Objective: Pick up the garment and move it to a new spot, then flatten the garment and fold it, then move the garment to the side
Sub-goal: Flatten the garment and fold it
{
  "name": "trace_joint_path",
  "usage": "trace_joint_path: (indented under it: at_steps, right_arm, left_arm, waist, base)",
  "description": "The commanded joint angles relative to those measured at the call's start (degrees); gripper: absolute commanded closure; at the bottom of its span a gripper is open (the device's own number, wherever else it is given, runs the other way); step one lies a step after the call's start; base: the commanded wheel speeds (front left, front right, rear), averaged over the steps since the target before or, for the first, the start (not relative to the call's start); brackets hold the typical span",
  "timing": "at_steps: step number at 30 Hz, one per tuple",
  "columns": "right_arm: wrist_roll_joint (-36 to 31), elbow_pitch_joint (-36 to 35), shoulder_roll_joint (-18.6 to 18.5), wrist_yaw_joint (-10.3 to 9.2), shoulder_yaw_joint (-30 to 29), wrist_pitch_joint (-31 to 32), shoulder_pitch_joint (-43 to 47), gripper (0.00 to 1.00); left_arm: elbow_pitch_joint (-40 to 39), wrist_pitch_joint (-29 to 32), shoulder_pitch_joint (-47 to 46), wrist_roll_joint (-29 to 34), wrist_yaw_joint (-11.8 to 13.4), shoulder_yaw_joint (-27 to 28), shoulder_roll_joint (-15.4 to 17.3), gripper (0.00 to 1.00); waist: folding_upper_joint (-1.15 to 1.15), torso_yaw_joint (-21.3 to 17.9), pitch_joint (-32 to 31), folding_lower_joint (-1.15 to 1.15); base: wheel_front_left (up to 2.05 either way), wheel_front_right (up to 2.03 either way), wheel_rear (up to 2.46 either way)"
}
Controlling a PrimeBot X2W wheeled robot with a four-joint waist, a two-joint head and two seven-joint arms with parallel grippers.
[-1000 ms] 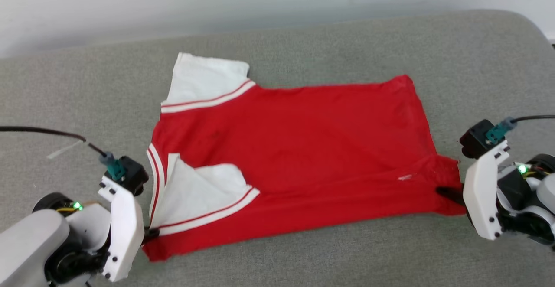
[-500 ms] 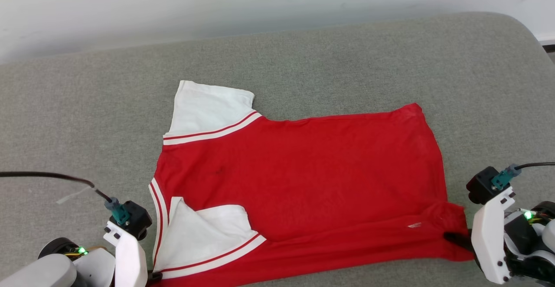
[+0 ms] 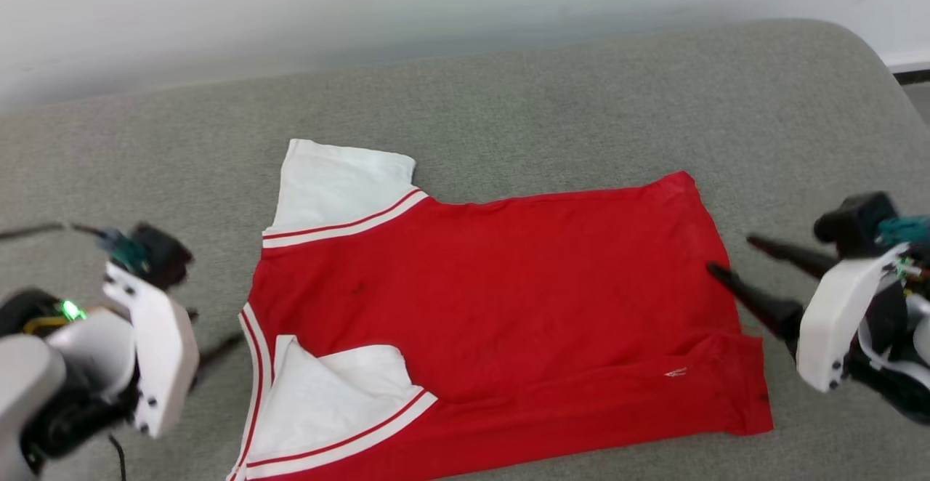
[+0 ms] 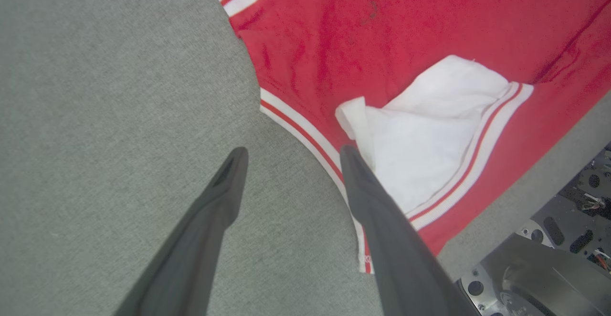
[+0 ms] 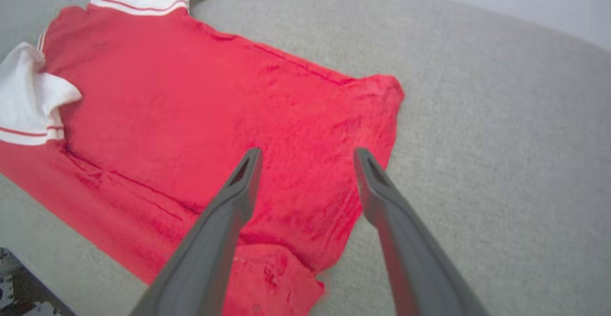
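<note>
- Left tool: at the near left, blurred in the head view. In its wrist view the two dark fingers stand wide apart with nothing between them. One is over bare grey cloth and the other crosses the striped neck trim.
- Right tool: at the near right, jaws spread wide and gripping nothing. In its wrist view one finger lies over the red cloth and the other over the hem edge. Neither tip touches the fabric.
- The garment: lies spread across the middle of the desk, neck towards the left tool and hem towards the right one.
- Near sleeve: white, turned inward onto the red body. The near long edge is doubled over in a band, with a small white mark on it.
- Far sleeve: white, lying flat and pointing away.
- The desk: covered in grey woven fabric, its far right corner rounded.
- Wall: pale and plain, right behind the desk.
</note>
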Motion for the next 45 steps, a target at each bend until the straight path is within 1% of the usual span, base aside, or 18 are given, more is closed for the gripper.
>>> trace_joint_path:
  at_steps: [1,6,10,13,16,20,23,28,33,35,38,39,40,41,45]
  right_arm:
    - [-0.8,-0.19,0.99,-0.05,-1.47,-2.17,-0.31,0.0]
    - [-7.09,-1.92,4.11,-0.04,-8.73,-12.21,0.89,0.0]
    - [-12.75,-2.62,7.83,-0.05,-17.2,-18.39,3.52,0.0]
    - [-17.25,-5.0,11.12,-0.04,-24.19,-20.72,6.54,0.0]
    - [-21.49,-8.75,14.46,-0.05,-31.37,-21.54,9.97,0.0]
    - [-26.54,-15.1,18.47,-0.04,-37.59,-20.55,14.19,0.0]
    - [-28.75,-19.26,20.78,-0.04,-39.71,-19.31,15.94,0.0]
    - [-30.81,-22.97,23.13,-0.04,-41.28,-17.69,16.69,0.0]
    - [-31.39,-24.06,24.07,-0.04,-41.31,-17.17,15.72,0.0]
    - [-31.41,-23.75,24.2,-0.04,-40.94,-17.11,15.29,0.0]
    - [-31.51,-23.0,24.25,-0.04,-40.72,-17.4,14.74,0.0]
    - [-31.35,-22.73,24.15,-0.04,-40.75,-17.41,14.57,0.0]
    - [-31.1,-22.48,23.95,-0.04,-40.8,-17.34,14.29,0.0]
    - [-31.1,-22.23,23.57,-0.04,-40.9,-17.24,13.94,0.0]
    - [-32.25,-21.92,21.67,-0.04,-41.74,-16.67,10.96,0.0]
  left_arm:
    - [0.01,-0.62,-1.36,0.52,0.36,0.82,0.17,0.0]
    - [1.56,-0.52,-6.59,1.08,0.71,3.65,0.31,0.0]
    - [3.96,1.01,-11.68,1.46,0.0,5.35,-0.44,0.0]
    - [6.2,2.92,-16.98,1.79,-0.62,6.73,-1.24,0.0]
    - [8.8,5.58,-22.61,2.32,-1.09,7.7,-2.49,0.0]
    - [12.64,11.11,-29.5,2.67,-1.69,7.77,-3.6,0.0]
    - [14.71,16.34,-34.21,1.71,-2.81,7.66,-4.06,0.0]
    - [18.57,21.63,-40.03,0.72,-3.74,7.41,-5.77,0.0]
    - [22.47,25.07,-42.92,1.55,-4.25,5.64,-7.81,0.0]
    - [23.92,25.66,-42.93,1.35,-4.46,5.01,-8.47,0.0]
    - [25.31,27.06,-41.46,2.16,-5.06,2.44,-8.78,0.0]
    - [25.53,27.44,-40.91,1.98,-5.26,1.67,-8.86,0.39]
    - [25.65,27.11,-40.68,1.66,-5.32,1.43,-8.9,0.96]
    - [25.76,26.83,-40.42,1.39,-5.41,1.24,-8.97,1.0]
    - [25.63,24.96,-40.61,1.63,-5.56,0.5,-7.98,1.0]
  waist:
    - [0.0,-0.49,0.53,0.0]
    - [0.0,-1.9,2.79,0.0]
    - [0.0,-3.05,5.59,0.0]
    - [0.0,-3.82,8.45,0.0]
    - [0.0,-4.76,11.59,0.0]
    - [0.0,-6.23,15.58,0.0]
    - [0.0,-7.59,18.46,0.0]
    - [0.0,-9.13,22.62,0.0]
    - [0.0,-9.91,25.53,0.0]
    - [0.0,-10.09,26.08,0.0]
    - [0.0,-10.1,26.4,0.0]
    - [0.0,-10.05,26.37,0.0]
    - [0.0,-9.98,26.26,0.0]
    - [0.0,-9.87,26.03,0.0]
    - [0.0,-9.34,24.31,0.0]
  base:
    - [0.0,0.0,0.0]
    - [0.0,0.0,0.0]
    - [0.0,0.0,0.0]
    - [0.0,0.0,0.0]
    - [0.0,0.0,0.0]
    - [0.0,0.0,0.0]
    - [0.0,0.0,0.0]
    - [0.0,0.0,0.0]
    - [0.0,0.0,0.0]
    - [0.0,0.0,0.0]
    - [0.0,0.0,0.0]
    - [0.0,0.0,0.0]
    - [0.0,0.0,0.0]
    - [0.0,0.0,0.0]
    - [0.0,0.0,0.0]
